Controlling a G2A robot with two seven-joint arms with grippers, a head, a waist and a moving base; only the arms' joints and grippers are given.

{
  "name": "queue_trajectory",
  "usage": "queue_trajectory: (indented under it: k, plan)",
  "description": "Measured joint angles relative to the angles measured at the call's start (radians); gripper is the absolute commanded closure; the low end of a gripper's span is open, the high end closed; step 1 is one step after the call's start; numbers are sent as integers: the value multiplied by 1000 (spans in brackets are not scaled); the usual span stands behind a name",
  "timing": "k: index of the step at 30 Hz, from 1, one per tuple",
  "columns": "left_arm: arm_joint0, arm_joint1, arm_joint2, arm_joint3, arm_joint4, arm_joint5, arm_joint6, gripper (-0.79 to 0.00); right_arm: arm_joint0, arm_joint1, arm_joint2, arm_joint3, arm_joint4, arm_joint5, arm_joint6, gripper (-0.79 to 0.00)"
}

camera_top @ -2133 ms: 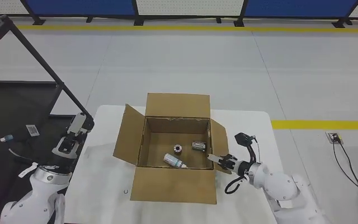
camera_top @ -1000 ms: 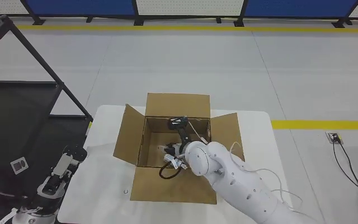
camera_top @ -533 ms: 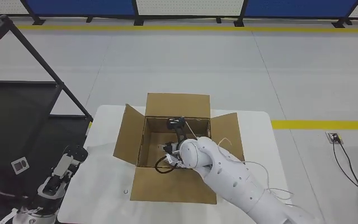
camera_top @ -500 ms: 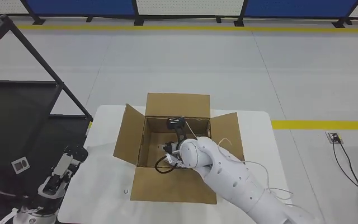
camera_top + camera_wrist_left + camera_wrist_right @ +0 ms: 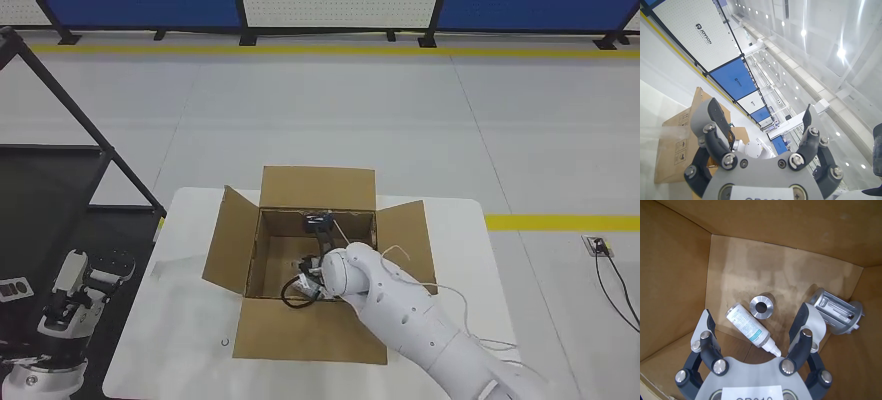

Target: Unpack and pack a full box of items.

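Right gripper (image 5: pixel 755 314): down inside the open cardboard box (image 5: pixel 677 256), jaws spread wide, holding nothing; hangs above the box floor with no contact seen.

Box contents, right wrist view: white bottle (image 5: pixel 747 326) lying on its side between the two fingers, nozzle end toward the wrist; short metal ring (image 5: pixel 762 307) with a central bore just beside the bottle's flat end, possibly touching it, the angle does not settle this; ribbed metal cylinder (image 5: pixel 836 315) with a flange lying on its side in the corner of the box, beyond one finger and apart from the ring.

Top view: box stands mid-table (image 5: pixel 180 300) with all four flaps folded outward; right arm reaches over the near flap into it.

Left gripper (image 5: pixel 761 108): jaws apart, empty; pointed up toward the ceiling, off the left edge of the table and well apart from the box.
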Motion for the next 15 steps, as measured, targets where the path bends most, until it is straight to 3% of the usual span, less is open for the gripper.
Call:
queue_trajectory:
  k: [1,3,5,11,15]
  plan:
    - [0,0,0,0,0,0,0,-785,8,-10,-4,21,5,-9,-3,-653]
    - [0,0,0,0,0,0,0,-785,19,-25,-9,56,12,-18,-7,-499]
    - [0,0,0,0,0,0,0,-785,34,-43,-16,98,16,-20,-8,-462]
    - [0,0,0,0,0,0,0,-785,64,-91,-35,207,24,-34,7,-600]
    - [0,0,0,0,0,0,0,-785,74,-116,-38,261,29,-48,1,-511]
